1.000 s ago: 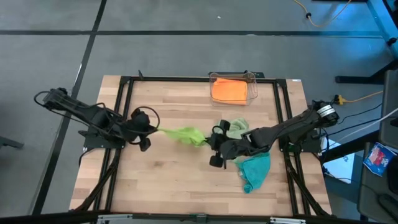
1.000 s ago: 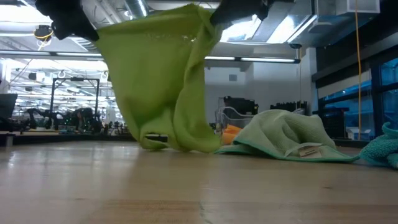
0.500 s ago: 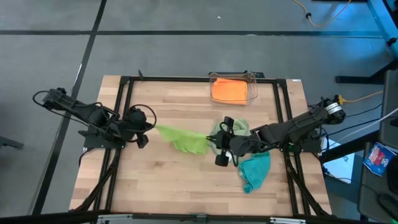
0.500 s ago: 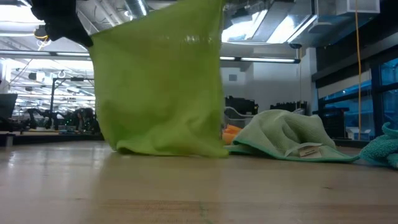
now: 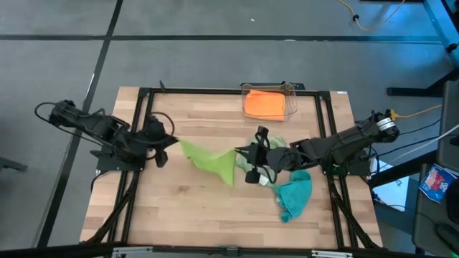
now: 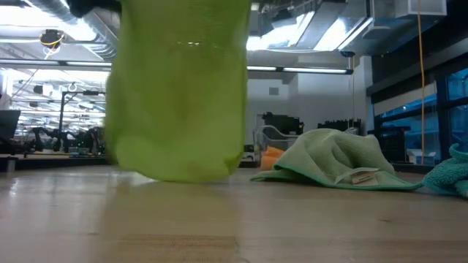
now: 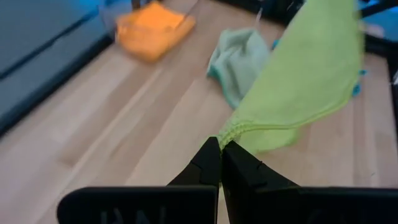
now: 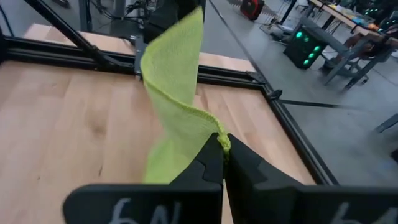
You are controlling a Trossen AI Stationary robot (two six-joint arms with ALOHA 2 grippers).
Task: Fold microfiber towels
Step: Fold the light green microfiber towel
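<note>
Lime green cloth [image 5: 212, 158] hangs stretched between your 2 grippers over the middle of the table [image 5: 186, 215], its lower edge just above or brushing the wood in the low view. Your left gripper [image 7: 220, 151] has its fingers closed tight on 1 corner, and your right gripper [image 8: 219, 148] is closed the same way on another corner.

Each hold is only a thin pinch of hem, so a hard pull apart could slip a corner free and drop the towel in a heap. Too much slack, on the other hand, would likely let it land wrinkled.

Watch the right side: the pale sage towel [image 5: 276, 149] lies bunched under your right arm and the teal towel [image 5: 294, 196] sits nearer, so a low sweep could drag either one. The orange towel [image 5: 264, 103] rests in the clear bin [image 5: 292, 92] at the far edge, well apart.
</note>
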